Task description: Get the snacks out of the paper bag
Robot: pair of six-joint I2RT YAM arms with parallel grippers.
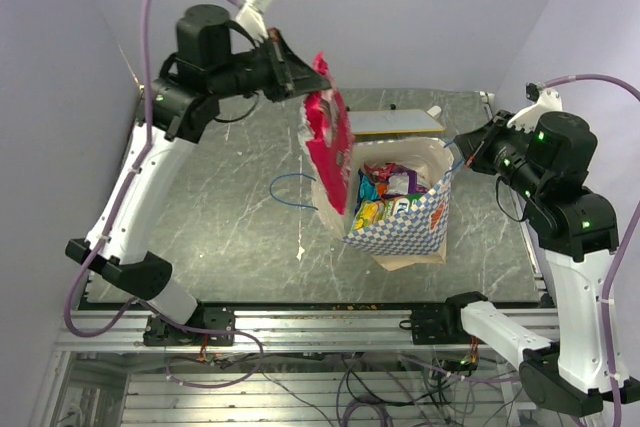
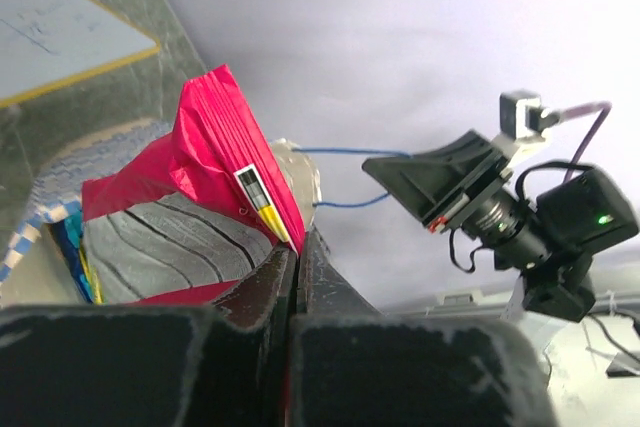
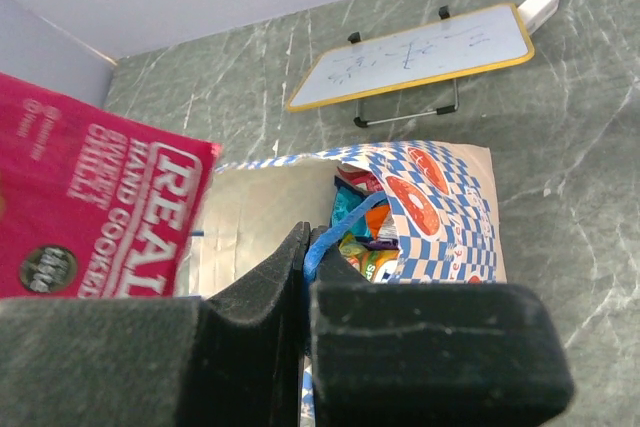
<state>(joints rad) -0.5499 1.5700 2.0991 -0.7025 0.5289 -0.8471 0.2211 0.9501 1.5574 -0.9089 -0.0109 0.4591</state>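
The blue-and-white checkered paper bag (image 1: 405, 229) stands open at the table's middle, with several small snack packets (image 1: 388, 193) inside. My left gripper (image 1: 303, 75) is shut on the top edge of a red-pink snack packet (image 1: 328, 137) and holds it in the air above the bag's left rim; it also shows in the left wrist view (image 2: 215, 142). My right gripper (image 1: 466, 154) is shut on the bag's blue cord handle (image 3: 345, 230) at the bag's right rim. The right wrist view shows the bag (image 3: 440, 212), its cream inside, the packets (image 3: 365, 242) and the red-pink packet (image 3: 95, 207).
A flat cream board (image 1: 397, 122) on black feet stands behind the bag, also in the right wrist view (image 3: 410, 57). The bag's other blue cord handle (image 1: 290, 190) sticks out in the air above the dark marbled table (image 1: 220, 217) to the left. Walls close in on three sides.
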